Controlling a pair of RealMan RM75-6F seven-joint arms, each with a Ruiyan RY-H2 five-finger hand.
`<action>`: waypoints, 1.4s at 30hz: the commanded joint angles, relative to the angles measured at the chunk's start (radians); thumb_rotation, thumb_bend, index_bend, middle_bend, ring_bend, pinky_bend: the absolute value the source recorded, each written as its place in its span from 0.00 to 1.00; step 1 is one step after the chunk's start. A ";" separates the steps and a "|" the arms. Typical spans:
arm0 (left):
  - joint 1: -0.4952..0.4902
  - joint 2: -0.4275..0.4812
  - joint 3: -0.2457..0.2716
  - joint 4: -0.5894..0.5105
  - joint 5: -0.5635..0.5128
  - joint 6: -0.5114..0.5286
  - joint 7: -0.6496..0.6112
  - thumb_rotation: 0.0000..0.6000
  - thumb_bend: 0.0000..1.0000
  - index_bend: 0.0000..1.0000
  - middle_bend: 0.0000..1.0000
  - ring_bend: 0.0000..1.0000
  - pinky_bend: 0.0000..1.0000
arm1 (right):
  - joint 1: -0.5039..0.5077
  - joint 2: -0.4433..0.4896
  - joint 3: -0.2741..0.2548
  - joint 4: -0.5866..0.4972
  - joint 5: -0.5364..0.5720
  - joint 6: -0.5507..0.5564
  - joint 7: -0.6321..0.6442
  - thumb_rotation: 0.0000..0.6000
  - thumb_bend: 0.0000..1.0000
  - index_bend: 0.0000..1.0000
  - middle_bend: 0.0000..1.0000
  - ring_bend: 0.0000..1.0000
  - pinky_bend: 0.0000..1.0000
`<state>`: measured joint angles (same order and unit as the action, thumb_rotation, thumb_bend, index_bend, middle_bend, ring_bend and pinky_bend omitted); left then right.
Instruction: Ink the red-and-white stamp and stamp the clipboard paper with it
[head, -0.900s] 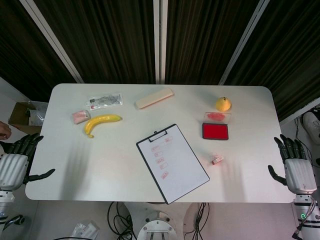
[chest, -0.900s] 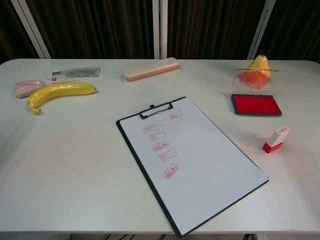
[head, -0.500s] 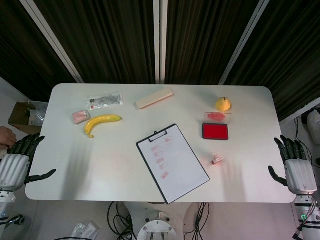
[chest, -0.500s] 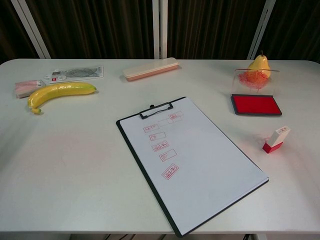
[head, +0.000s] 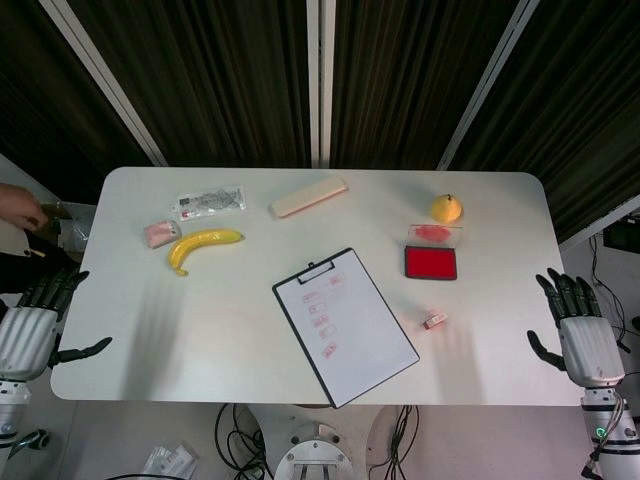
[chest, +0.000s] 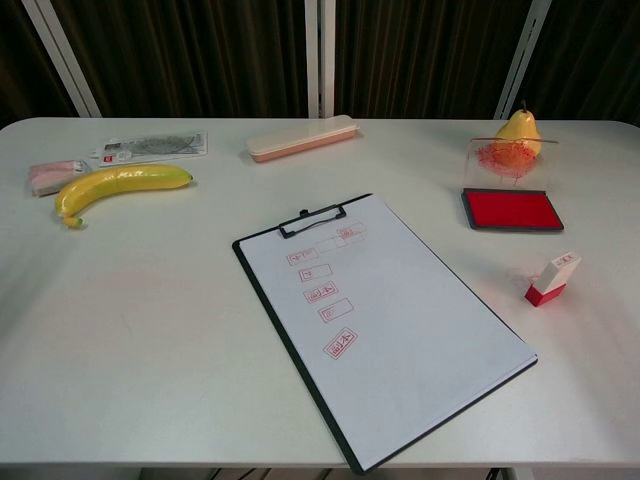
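white table (chest: 150, 330), one stamp (chest: 552, 279), one clipboard (chest: 385, 325)

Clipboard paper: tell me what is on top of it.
On the clipboard paper sit only the black clip at its top edge and several red stamp marks down its left side. Nothing else rests on it. The board beneath the sheet is covered except its dark rim.

Stamp (chest: 552, 279) lies on table (chest: 150, 340) right of clipboard (chest: 400, 330) & in front of ink pad (chest: 511, 209).
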<state>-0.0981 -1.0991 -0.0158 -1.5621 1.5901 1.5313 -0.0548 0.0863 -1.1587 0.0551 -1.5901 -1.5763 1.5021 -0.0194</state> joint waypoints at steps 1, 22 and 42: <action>0.001 -0.003 0.003 0.003 0.001 -0.003 -0.004 0.62 0.06 0.11 0.08 0.09 0.18 | 0.019 -0.017 -0.008 0.044 -0.073 0.024 0.005 1.00 0.25 0.00 0.07 0.55 0.77; -0.004 -0.018 0.010 0.018 -0.003 -0.022 -0.006 0.61 0.06 0.11 0.08 0.09 0.18 | 0.247 -0.206 -0.015 0.101 -0.026 -0.388 -0.359 1.00 0.19 0.17 0.18 0.73 0.88; -0.007 -0.019 0.012 0.027 0.001 -0.024 -0.016 0.61 0.06 0.11 0.08 0.09 0.18 | 0.287 -0.327 -0.036 0.250 0.006 -0.395 -0.299 1.00 0.20 0.35 0.33 0.74 0.89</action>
<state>-0.1053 -1.1181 -0.0042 -1.5346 1.5909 1.5074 -0.0714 0.3716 -1.4813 0.0195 -1.3447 -1.5704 1.1044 -0.3213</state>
